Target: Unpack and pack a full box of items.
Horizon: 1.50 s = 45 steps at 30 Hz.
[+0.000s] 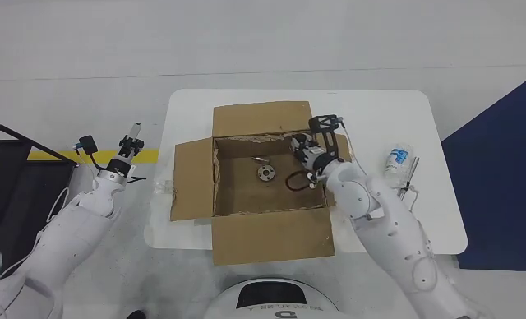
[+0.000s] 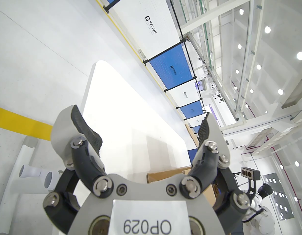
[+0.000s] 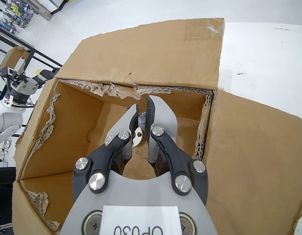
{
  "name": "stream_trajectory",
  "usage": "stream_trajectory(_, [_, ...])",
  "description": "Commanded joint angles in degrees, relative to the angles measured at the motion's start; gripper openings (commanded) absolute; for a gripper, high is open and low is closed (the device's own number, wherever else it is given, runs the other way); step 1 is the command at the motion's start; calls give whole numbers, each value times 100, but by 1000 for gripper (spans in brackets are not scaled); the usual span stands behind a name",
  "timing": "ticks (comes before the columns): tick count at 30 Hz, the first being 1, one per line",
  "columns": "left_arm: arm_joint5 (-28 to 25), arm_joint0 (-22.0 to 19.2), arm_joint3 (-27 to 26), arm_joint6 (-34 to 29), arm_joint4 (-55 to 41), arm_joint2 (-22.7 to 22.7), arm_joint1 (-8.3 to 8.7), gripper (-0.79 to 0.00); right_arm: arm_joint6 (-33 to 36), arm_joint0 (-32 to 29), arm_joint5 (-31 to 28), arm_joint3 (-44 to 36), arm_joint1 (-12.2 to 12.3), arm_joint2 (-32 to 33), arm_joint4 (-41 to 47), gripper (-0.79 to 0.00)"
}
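Cardboard on every side of the right fingers point(image 3: 149, 113) as they hang at the mouth of the open box point(image 3: 151, 57), pointing down into it, drawn nearly together with just a sliver of gap and nothing seen between them! Just past the tips, down on the box floor, lies a round metal flange point(image 3: 137, 136). A dark loop point(image 1: 294, 181) shows inside the box near the fingers too; whether it rests on the floor I cannot tell. Beyond the tips runs the ragged, torn rim of the box, its four flaps folded outward over the white tabletop point(image 1: 378, 113). To the right of the fingers, past the flap, a small bottle point(image 1: 398, 159) lies on the tabletop, well apart from them. And far across the box, out beyond the tabletop's left edge, the left fingers point(image 2: 91, 133) are spread wide apart with nothing between them, the tabletop's rim showing beyond their tips
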Motion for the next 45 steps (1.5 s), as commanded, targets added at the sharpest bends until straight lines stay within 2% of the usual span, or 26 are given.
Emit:
stream_trajectory(1, [0,0,0,0,0,0,0,0,-2,-100,-10,-211,11,95,60,-416])
stream_trajectory(8, [0,0,0,0,0,0,0,0,-138,-740,-309,-1355,109,996,672,-409])
stream_trajectory(11, [0,0,0,0,0,0,0,0,-407,-1268,-495,-1917,168,1767,993,-406])
stream_trajectory(14, [0,0,0,0,0,0,0,0,-591,-1925,-670,-2210,222,2827,1348,-409])
stream_trajectory(19, [0,0,0,0,0,0,0,0,-618,-2796,-948,-1922,241,4459,2413,-462])
stream_trajectory(23, [0,0,0,0,0,0,0,0,-346,-3019,-647,-1334,251,5205,2765,-443])
stream_trajectory(25, [0,0,0,0,0,0,0,0,-203,-2947,-493,-1039,271,5341,2659,-397])
stream_trajectory(26, [0,0,0,0,0,0,0,0,-140,-2881,-494,-868,285,5373,2581,-311])
stream_trajectory(27, [0,0,0,0,0,0,0,0,-103,-2811,-295,-583,307,5404,2250,-166])
stream_trajectory(28, [0,0,0,0,0,0,0,0,-79,-2678,-107,-417,328,5354,1947,-132])
stream_trajectory(31, [0,0,0,0,0,0,0,0,423,-2243,12,238,406,5079,1263,-160])
stream_trajectory(35, [0,0,0,0,0,0,0,0,1368,-1635,135,1037,520,4577,78,-102])
stream_trajectory(38, [0,0,0,0,0,0,0,0,2000,-1221,209,1515,582,4335,-500,-157])
stream_trajectory(42, [0,0,0,0,0,0,0,0,2442,-882,254,1887,630,4204,-890,-385])
stream_trajectory(45, [0,0,0,0,0,0,0,0,2636,-816,215,1959,651,4201,-983,-397])
